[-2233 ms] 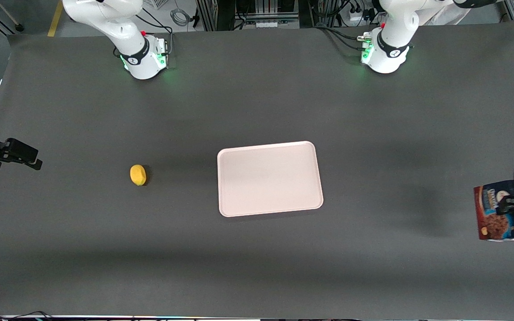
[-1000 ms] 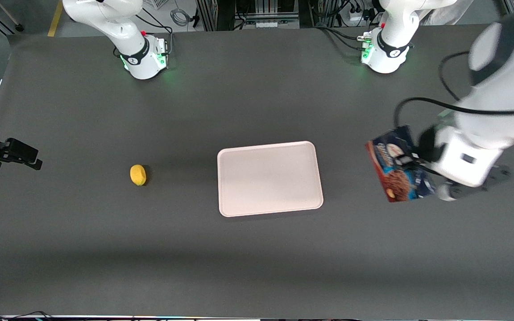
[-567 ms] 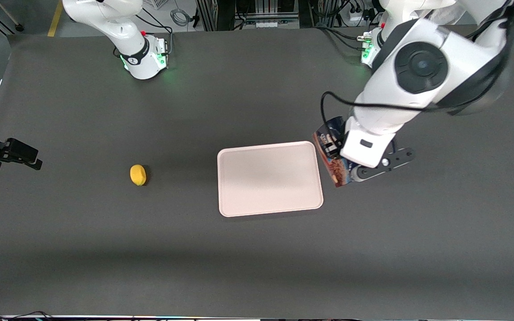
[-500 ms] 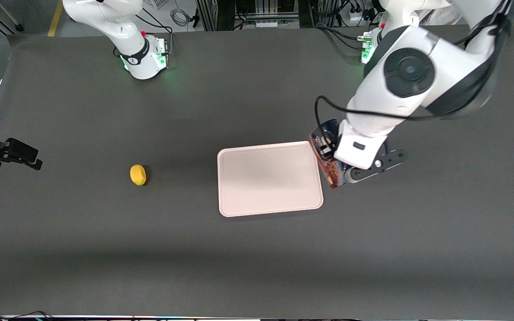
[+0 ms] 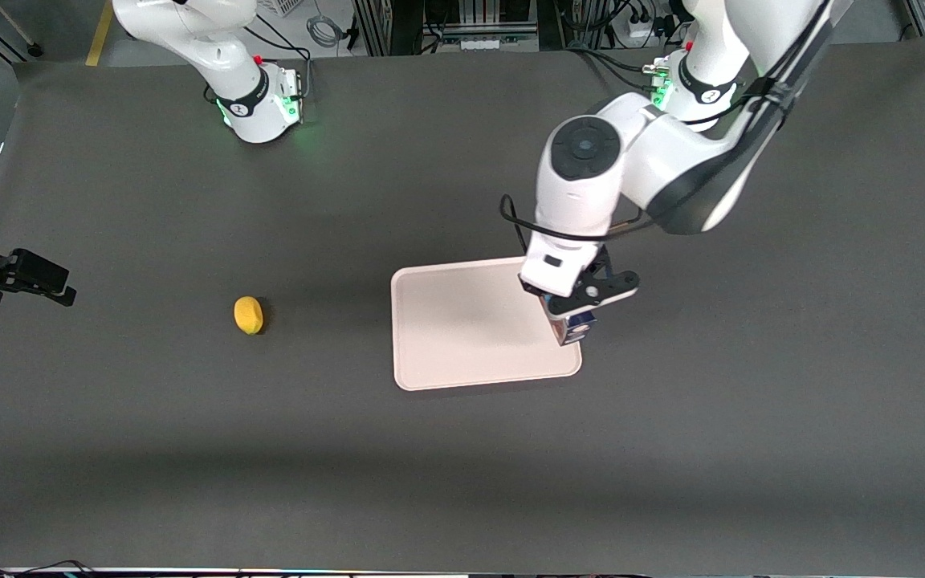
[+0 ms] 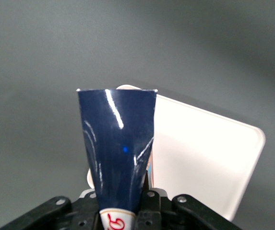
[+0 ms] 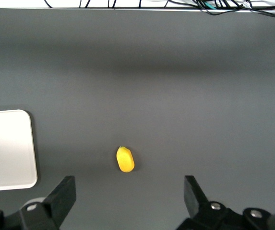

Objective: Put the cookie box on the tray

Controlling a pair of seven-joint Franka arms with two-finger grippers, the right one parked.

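The table (image 5: 189,449) is a wide dark mat. On it lies the tray (image 5: 462,329), flat and bare, roughly mid-table. The gripper (image 5: 571,309) hangs above the tray's edge toward the working arm's end, clamped on the box (image 5: 573,327), which the wrist camera shows pinched between the fingers with its dark blue face (image 6: 118,143) turned toward the camera.

The risk, as I judge it, lies in that position: the box sits over the rim rather than the tray's middle. Let go here and it may land half on the raised lip, tip, and slide off onto the mat. A drop from height could also topple it, since it is held on end. Carrying it further in over the tray and lowering it first would avoid both.

A small yellow object (image 5: 248,315) lies well apart from the tray, toward the parked arm's end. Nothing stands between the box and the tray.
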